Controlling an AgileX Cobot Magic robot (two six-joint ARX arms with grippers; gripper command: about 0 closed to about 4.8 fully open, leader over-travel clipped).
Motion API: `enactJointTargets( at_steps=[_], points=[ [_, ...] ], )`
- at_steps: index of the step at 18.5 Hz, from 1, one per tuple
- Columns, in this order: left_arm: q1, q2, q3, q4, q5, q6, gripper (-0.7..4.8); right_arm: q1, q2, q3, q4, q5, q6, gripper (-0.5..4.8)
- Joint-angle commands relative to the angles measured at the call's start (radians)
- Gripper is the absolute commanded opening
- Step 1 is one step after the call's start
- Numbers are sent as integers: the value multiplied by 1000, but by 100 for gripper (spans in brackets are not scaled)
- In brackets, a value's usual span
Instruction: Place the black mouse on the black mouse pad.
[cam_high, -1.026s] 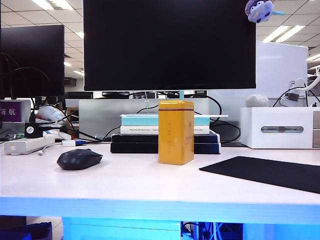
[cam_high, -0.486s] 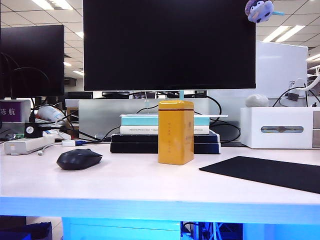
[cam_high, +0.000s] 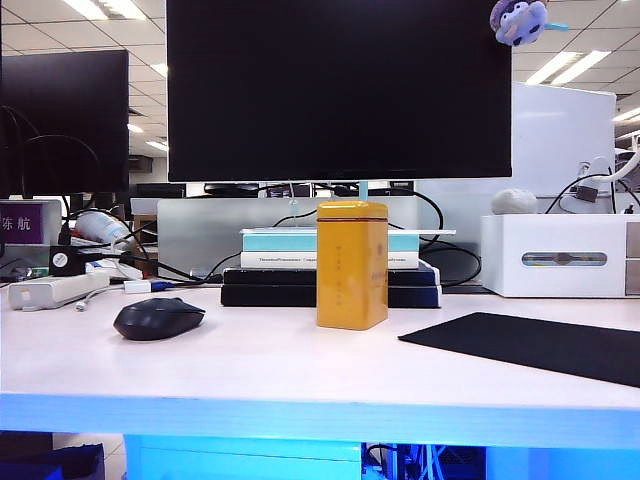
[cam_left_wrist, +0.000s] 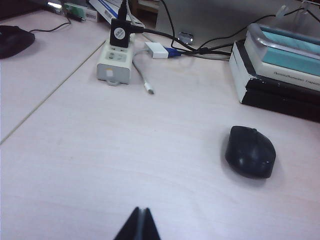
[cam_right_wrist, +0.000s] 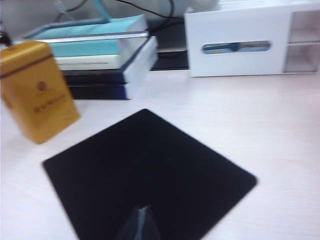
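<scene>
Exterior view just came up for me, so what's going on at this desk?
Nothing is being handled yet. The small matte black mouse sits on the white desk, left of the upright yellow tin; the flat black mouse pad lies bare on the right. The left gripper is shut, short of the mouse; the right gripper, also shut, hovers over the pad.

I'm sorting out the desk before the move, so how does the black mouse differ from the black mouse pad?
The black mouse is a small domed oval; the black mouse pad is a thin flat mat, much wider. In the exterior view the mouse sits left of the yellow tin, the pad right of it, so they lie apart. Both are matte black and rest on the table.
</scene>
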Motion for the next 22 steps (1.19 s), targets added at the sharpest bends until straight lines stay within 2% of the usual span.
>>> enactJointTargets(
  at_steps=[1, 22],
  points=[
    [-2, 0, -2, 10, 5, 0, -3, 1, -1, -8, 6, -24, 8, -6],
    [1, 1, -2, -21, -6, -10, -3, 1, -1, -8, 11, -111, 26, -6]
  ],
)
